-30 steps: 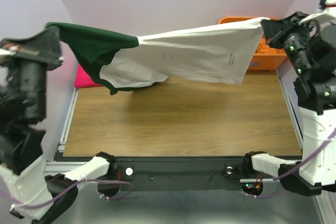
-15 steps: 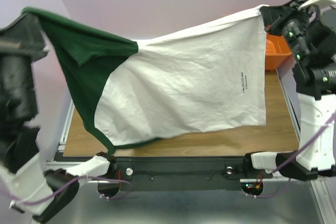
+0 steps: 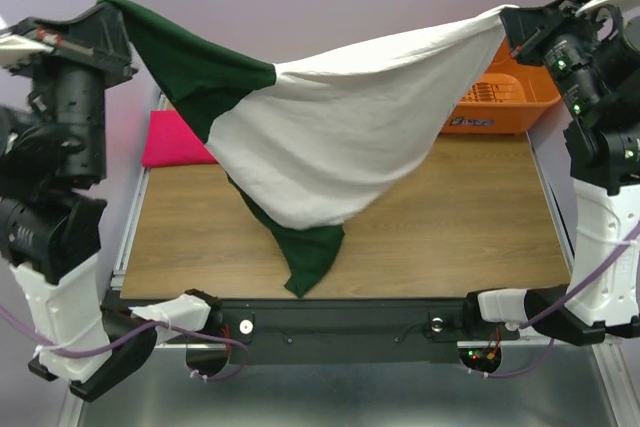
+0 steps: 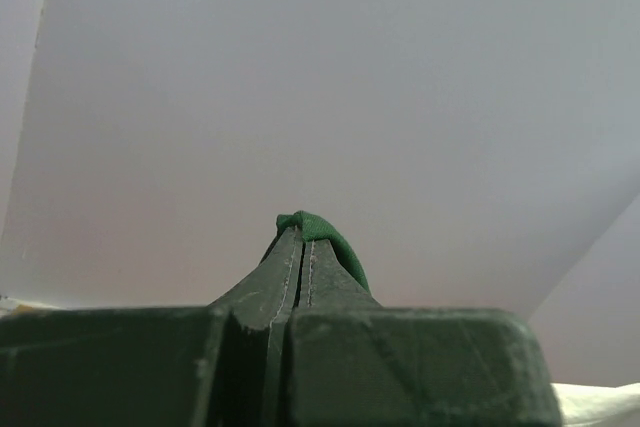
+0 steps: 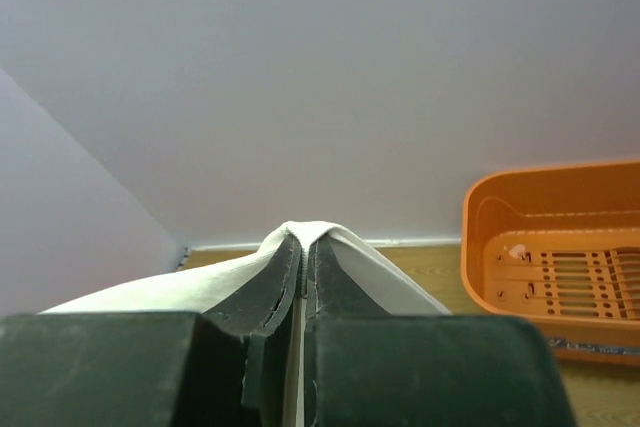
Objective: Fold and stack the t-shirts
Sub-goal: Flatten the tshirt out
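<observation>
The white t-shirt (image 3: 330,137) with dark green sleeves hangs stretched in the air between both arms, high over the table. My left gripper (image 3: 112,9) is shut on its green sleeve corner (image 4: 325,232) at the top left. At the top right, my right gripper (image 3: 508,25) is shut on a white corner (image 5: 315,235) of it. The cloth sags in the middle, and a green sleeve (image 3: 310,257) dangles down to the table's front edge. A folded pink-red t-shirt (image 3: 172,139) lies at the table's back left.
An orange plastic basket (image 3: 505,95) stands at the back right of the wooden table (image 3: 450,237); it also shows in the right wrist view as the basket (image 5: 555,247). Lilac walls close in the back and sides.
The shirt has swung: it was held taut at the back, then billowed forward as a wide sheet, and now it sags in a V with one green sleeve hanging low. Both grips held.
</observation>
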